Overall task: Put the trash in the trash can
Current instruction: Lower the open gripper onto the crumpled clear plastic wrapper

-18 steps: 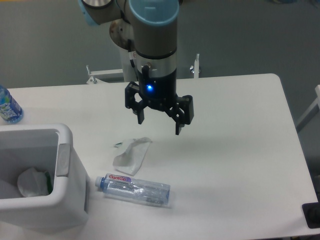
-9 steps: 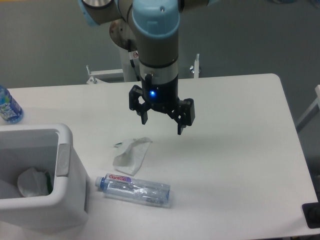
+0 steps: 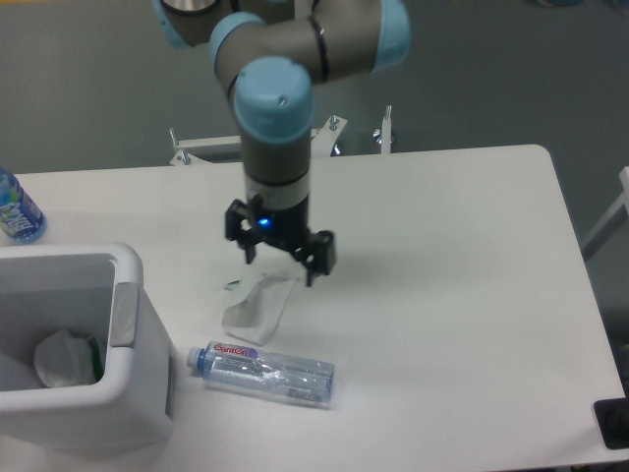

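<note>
A crumpled whitish wrapper (image 3: 257,307) lies on the white table (image 3: 442,246), left of centre. My gripper (image 3: 280,268) hangs open high above the wrapper's far end, its fingers spread and nothing between them. A clear bottle (image 3: 262,372) with a white cap and pink-red label lies on its side in front of the wrapper. The white trash can (image 3: 123,334) stands at the near left, with some crumpled white material inside it.
A blue-labelled bottle (image 3: 17,208) stands at the table's left edge behind the can. A small dark scrap (image 3: 229,285) lies beside the wrapper. A metal frame (image 3: 383,133) rises behind the table's far edge.
The gripper has moved left and down, from over the table's middle to high above the wrapper. It stays open. Wrapper and bottle have not moved.
</note>
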Robot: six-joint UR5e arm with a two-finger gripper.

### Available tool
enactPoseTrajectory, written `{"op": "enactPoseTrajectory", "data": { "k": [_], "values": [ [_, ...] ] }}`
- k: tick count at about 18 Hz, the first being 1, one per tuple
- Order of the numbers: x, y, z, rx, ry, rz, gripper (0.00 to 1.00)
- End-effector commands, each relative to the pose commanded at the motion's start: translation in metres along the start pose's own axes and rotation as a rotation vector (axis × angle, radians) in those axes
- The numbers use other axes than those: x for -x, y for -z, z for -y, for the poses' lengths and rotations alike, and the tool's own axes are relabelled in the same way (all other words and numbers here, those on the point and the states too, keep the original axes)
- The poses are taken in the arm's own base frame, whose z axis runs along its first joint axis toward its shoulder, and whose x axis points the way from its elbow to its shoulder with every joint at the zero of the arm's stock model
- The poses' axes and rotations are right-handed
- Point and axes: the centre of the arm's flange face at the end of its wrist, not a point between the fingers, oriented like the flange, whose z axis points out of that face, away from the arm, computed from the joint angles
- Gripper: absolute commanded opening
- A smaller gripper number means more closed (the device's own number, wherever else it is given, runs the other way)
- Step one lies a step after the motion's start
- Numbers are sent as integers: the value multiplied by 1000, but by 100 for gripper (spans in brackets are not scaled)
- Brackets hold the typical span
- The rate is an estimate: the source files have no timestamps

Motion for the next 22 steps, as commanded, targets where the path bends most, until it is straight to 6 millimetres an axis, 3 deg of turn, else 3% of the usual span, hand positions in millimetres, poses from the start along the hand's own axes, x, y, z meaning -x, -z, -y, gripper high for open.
{"op": "enactPoseTrajectory", "data": {
  "k": [2,6,10,13,15,17,20,22],
  "values": [
    [-18,-27,10,35,-36,-32,100],
    [-29,-63,19,58,-61,-50,100],
    [-29,-77,20,66,-67,-37,100],
    [-27,-87,17,120,-76,1,93],
    [-27,-87,17,124,-74,3,77],
    [-28,-87,17,125,-71,6,52],
    [-27,-80,17,114,-69,15,1],
    [-28,-78,16,117,-71,17,0]
  ]
}}
